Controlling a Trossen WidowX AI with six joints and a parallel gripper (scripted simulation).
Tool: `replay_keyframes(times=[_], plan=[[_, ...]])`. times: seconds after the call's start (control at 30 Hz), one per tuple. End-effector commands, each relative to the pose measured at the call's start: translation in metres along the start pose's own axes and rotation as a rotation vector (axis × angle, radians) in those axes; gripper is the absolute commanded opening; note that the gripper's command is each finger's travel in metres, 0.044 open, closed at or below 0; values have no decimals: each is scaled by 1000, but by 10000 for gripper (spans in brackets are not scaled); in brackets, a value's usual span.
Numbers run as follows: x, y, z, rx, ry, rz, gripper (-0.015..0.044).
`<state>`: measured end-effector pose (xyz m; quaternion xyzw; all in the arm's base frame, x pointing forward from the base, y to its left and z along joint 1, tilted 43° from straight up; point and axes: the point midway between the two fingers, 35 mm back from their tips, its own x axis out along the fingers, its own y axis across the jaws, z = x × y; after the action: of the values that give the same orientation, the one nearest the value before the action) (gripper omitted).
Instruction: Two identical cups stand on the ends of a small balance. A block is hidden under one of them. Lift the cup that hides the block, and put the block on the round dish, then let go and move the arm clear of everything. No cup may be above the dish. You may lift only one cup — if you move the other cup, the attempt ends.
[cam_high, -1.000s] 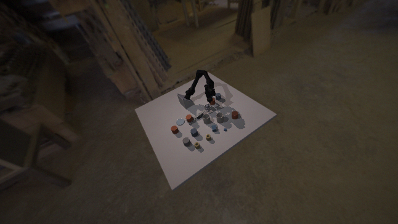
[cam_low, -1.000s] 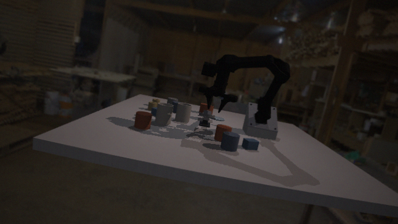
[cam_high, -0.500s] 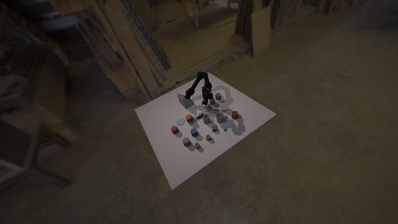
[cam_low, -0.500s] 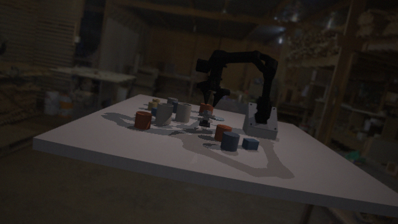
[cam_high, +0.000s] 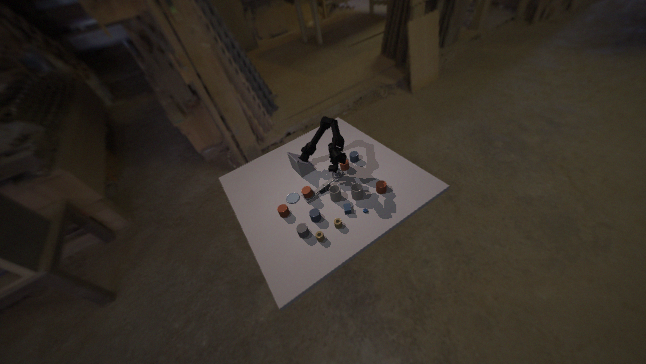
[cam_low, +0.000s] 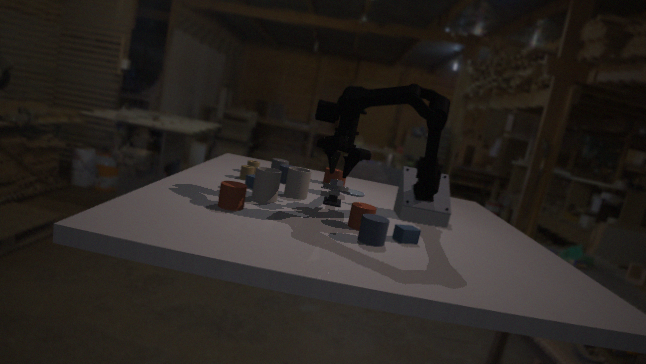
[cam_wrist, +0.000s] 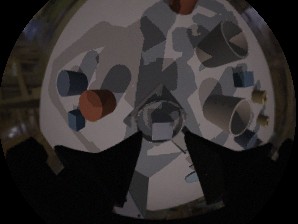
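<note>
Since the block is hidden and I cannot tell which end of the balance sits lower, the half-open, empty gripper (cam_low: 342, 169) should settle that before descending straight onto one cup. From the left in the top view I count four orange cylinders (cam_high: 283, 210), one round dish (cam_high: 293, 198), and two grey cups: the left cup (cam_high: 335, 192) and its twin (cam_high: 357, 191).

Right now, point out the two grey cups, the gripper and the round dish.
Nearer grey cup (cam_low: 266, 185): exterior view, on its side wall.
Farther grey cup (cam_low: 298, 182): exterior view, on its side wall.
Gripper (cam_low: 342, 172): exterior view, between the fingertips.
Round dish (cam_high: 293, 198): top view, on its flat face.
</note>
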<state>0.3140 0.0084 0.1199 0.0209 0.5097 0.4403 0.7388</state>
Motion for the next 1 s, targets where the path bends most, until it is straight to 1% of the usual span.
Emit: replay_keyframes(times=[0.0, 0.6, 0.73, 0.97], plan=[[8, 1, -1, 12, 0, 6, 260], [34, 1, -1, 10, -3, 7, 260], [34, 1, -1, 10, -3, 7, 155], [34, 1, -1, 10, -3, 7, 108]])
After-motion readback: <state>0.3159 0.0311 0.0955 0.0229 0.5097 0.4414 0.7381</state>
